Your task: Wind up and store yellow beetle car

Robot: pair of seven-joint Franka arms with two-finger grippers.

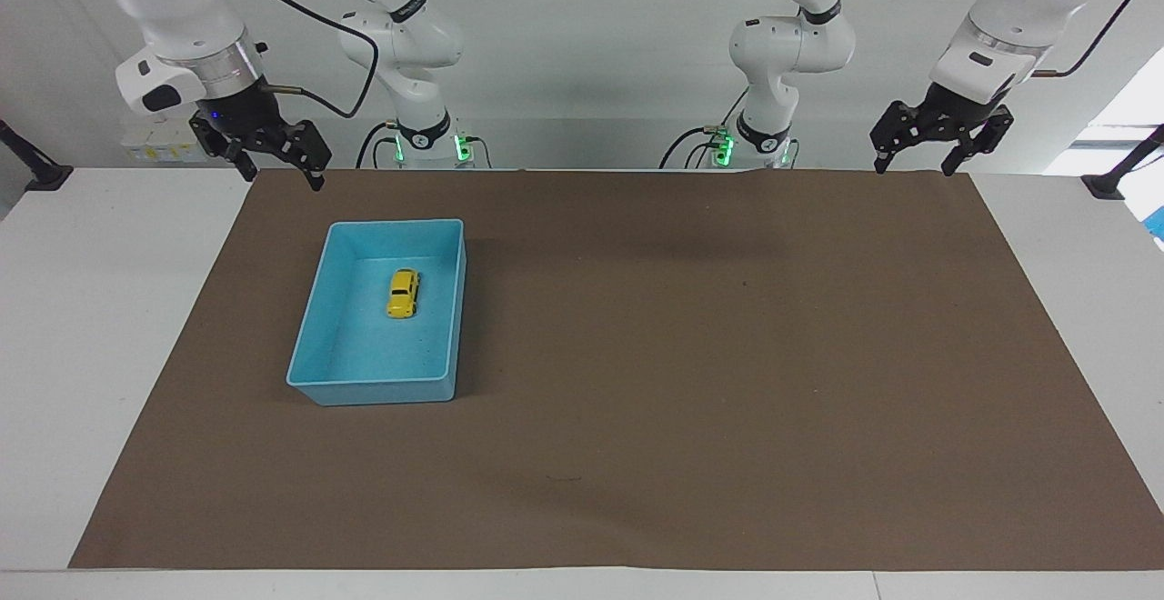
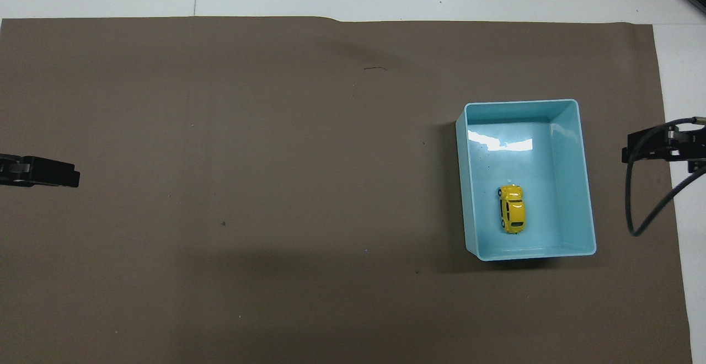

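The yellow beetle car (image 1: 403, 294) lies on its wheels inside the light-blue bin (image 1: 312, 323), nearer to the robots than the bin's middle. It also shows in the overhead view (image 2: 512, 216), inside the bin (image 2: 587, 187). My right gripper (image 1: 280, 175) hangs open and empty in the air over the mat's edge by the right arm's base, apart from the bin. Its tip shows in the overhead view (image 2: 629, 154). My left gripper (image 1: 913, 167) is open and empty over the middle of the mat's edge at the left arm's end, and it waits there (image 2: 74, 177).
A brown mat (image 1: 691, 355) covers most of the white table (image 1: 100, 309). The bin stands on the mat toward the right arm's end. A black cable (image 2: 640, 209) loops down from the right wrist.
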